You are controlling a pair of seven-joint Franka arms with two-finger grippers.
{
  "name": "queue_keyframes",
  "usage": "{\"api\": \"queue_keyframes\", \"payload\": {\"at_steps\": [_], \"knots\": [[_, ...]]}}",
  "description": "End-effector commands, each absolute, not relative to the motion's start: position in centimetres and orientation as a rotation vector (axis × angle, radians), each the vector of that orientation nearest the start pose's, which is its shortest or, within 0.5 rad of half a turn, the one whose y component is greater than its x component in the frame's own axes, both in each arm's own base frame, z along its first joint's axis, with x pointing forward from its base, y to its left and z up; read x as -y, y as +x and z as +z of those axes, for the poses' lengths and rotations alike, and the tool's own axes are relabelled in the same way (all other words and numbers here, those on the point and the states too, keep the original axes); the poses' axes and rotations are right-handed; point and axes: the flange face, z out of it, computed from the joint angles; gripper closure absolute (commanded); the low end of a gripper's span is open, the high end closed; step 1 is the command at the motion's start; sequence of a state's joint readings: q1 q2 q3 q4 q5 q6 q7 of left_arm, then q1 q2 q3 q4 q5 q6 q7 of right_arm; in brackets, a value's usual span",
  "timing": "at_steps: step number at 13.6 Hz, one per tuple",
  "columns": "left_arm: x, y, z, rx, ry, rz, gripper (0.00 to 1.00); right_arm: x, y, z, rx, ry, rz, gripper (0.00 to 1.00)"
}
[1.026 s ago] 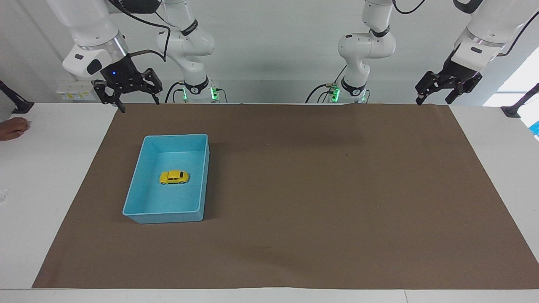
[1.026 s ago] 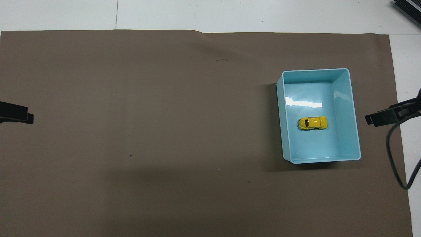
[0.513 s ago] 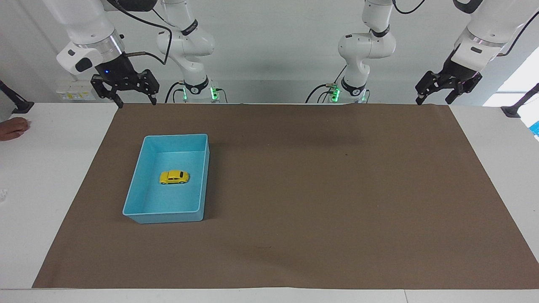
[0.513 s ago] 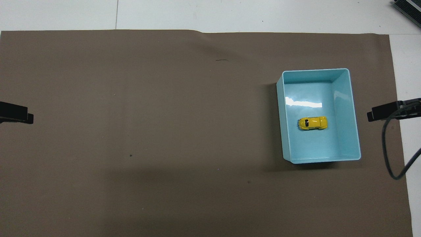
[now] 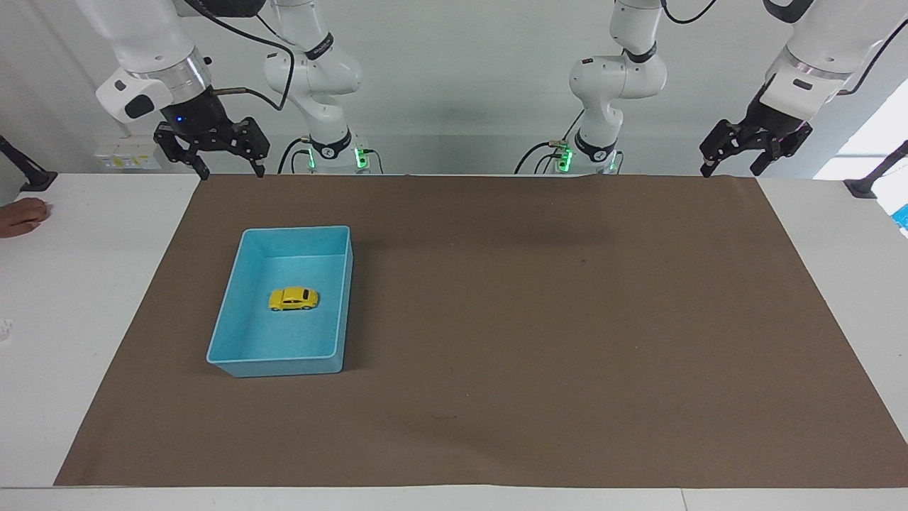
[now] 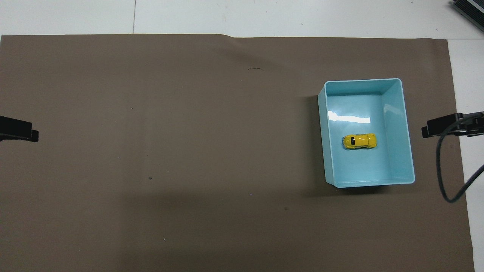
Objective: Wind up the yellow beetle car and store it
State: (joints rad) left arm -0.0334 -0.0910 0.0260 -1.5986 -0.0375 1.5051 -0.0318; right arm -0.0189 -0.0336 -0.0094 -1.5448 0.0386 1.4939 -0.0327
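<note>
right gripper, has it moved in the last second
Yes. The right gripper has turned a little in place, beside the light blue tray. It is open and empty; the yellow beetle car lies in the tray.

Your right gripper [image 5: 227, 169] is the only thing that has moved: a second ago it hung turned at more of a slant over the brown mat's [image 5: 496, 319] edge at the right arm's end of the tabletop, and now it sits straighter there, at the same height. From overhead, its tip [image 6: 440, 127] has stayed in about the same spot, and its trailing cable [image 6: 440, 166] has shifted with the turn.
</note>
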Motion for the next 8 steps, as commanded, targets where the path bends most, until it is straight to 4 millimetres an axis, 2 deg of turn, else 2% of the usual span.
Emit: {"api": "queue_keyframes", "payload": {"at_steps": [1,5,8], "knots": [[0.45,51.72,65.67,0.036,-3.166,0.018,0.00,1.25,53.18,65.32,-0.012,-3.121,0.018,0.00],[0.45,51.72,65.67,0.036,-3.166,0.018,0.00,1.58,53.16,65.38,-0.010,-3.121,0.018,0.00],[0.45,51.72,65.67,0.036,-3.166,0.018,0.00,1.03,53.30,65.36,0.000,-3.123,0.009,0.00]]}}
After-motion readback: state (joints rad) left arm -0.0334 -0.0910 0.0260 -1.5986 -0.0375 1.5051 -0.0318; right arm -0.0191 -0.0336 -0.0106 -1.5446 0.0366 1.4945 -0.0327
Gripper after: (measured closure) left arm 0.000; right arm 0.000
